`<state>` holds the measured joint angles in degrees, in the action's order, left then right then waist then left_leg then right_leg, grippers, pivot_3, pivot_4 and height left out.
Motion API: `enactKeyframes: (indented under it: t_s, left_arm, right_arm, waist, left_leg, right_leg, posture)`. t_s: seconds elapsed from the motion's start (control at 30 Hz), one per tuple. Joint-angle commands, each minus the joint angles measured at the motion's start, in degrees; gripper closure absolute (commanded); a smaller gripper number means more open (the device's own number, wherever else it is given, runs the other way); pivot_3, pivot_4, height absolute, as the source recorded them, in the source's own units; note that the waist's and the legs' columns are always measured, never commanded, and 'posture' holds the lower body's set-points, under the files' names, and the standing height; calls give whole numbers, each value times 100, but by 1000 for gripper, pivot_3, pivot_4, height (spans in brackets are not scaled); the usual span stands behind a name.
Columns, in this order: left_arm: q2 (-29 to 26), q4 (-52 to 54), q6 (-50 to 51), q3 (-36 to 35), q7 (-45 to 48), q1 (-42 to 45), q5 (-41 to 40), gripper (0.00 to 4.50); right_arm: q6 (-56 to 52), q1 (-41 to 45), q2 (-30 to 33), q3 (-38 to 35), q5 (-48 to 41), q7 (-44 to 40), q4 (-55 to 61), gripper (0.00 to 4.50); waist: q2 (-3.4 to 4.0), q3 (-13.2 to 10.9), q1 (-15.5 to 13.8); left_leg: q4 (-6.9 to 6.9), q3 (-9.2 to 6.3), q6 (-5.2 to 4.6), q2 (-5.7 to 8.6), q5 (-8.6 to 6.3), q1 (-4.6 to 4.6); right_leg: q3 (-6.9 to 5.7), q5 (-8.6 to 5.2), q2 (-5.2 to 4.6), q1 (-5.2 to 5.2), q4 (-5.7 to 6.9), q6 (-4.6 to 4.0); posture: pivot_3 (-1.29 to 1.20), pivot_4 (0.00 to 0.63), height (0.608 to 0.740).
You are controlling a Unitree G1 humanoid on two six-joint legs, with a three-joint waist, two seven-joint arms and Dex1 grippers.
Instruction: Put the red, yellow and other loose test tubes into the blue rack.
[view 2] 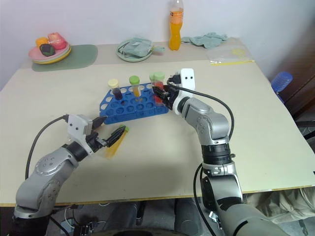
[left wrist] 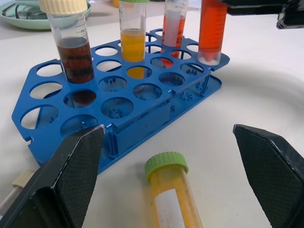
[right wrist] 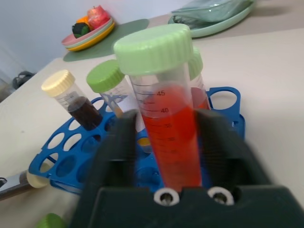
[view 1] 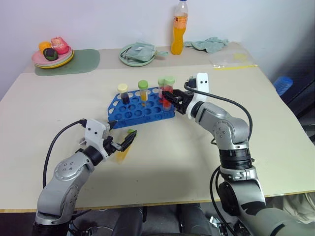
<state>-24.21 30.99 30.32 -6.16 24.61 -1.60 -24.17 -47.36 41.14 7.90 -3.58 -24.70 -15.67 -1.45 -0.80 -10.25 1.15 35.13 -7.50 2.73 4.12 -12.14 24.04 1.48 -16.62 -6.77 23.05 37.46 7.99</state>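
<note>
The blue rack [view 1: 140, 112] stands mid-table. Three tubes stand in it: a dark one with a cream cap [view 1: 123, 93], a yellow one with a green cap [view 1: 143, 91] and a red one with a green cap [left wrist: 173, 28]. At the rack's right end my right gripper [right wrist: 166, 116] is closing on a second red tube [right wrist: 166, 137], upright with a green cap, its bottom at a corner hole. A loose yellow tube [left wrist: 173, 199] with a green cap lies on the table in front of the rack. My left gripper [view 1: 125, 140] is open above its cap end, not touching it.
At the back left is a stack of plates with food [view 1: 53, 56] on a green mat [view 1: 83, 61]. A green plate with a cloth [view 1: 138, 53], an orange drink bottle [view 1: 180, 29], a crumpled cloth [view 1: 209, 44] and a plastic bag [view 1: 234, 59] line the far edge.
</note>
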Motion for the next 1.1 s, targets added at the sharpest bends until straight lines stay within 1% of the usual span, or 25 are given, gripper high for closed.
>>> enactKeyframes:
  t_s: [0.03,0.17,0.27,0.4,0.6,0.8,1.1]
  left_arm:
    - [13,147,-143,-19,-21,3,28,0]
    - [11,149,-146,-7,-14,1,31,0]
    - [9,133,-142,5,-4,25,27,0]
    - [0,98,-151,12,10,66,30,0]
    - [-2,95,-168,31,13,77,30,0]
    - [-7,98,-163,32,5,94,26,0]
    - [-27,96,-141,16,7,117,10,0]
  right_arm:
    - [115,152,-2,91,52,-57,117,3385]
    - [169,108,4,117,123,-76,140,3385]
    - [400,25,52,206,269,-133,176,3385]
    - [1199,-242,165,554,652,-379,327,3385]
    - [2131,-593,101,727,995,-466,268,3385]
    - [2791,-895,64,861,1239,-565,196,3385]
    - [3158,-1086,38,949,1458,-657,46,3385]
  waist:
    - [0,0,8]
    - [0,0,2]
    - [0,0,4]
    - [0,0,1]
    - [0,0,0]
    - [0,0,-8]
    - [0,0,-6]
  left_leg:
    - [0,1,0,0,0,0]
    - [0,1,0,0,0,0]
    - [-1,0,0,0,0,0]
    - [0,4,0,0,0,0]
    - [0,3,0,0,0,0]
    - [0,1,0,0,0,0]
    - [0,1,0,0,0,0]
  right_leg:
    - [1,0,0,1,0,0]
    - [0,0,0,1,0,0]
    - [0,0,0,1,0,0]
    - [0,0,0,1,0,0]
    - [0,0,0,1,0,0]
    - [0,0,0,0,-1,0]
    - [0,0,0,0,-1,0]
  posture:
    - [0,150,740]
    - [0,150,740]
    - [0,150,740]
    - [0,150,740]
    - [0,150,740]
    - [0,150,740]
    - [0,150,740]
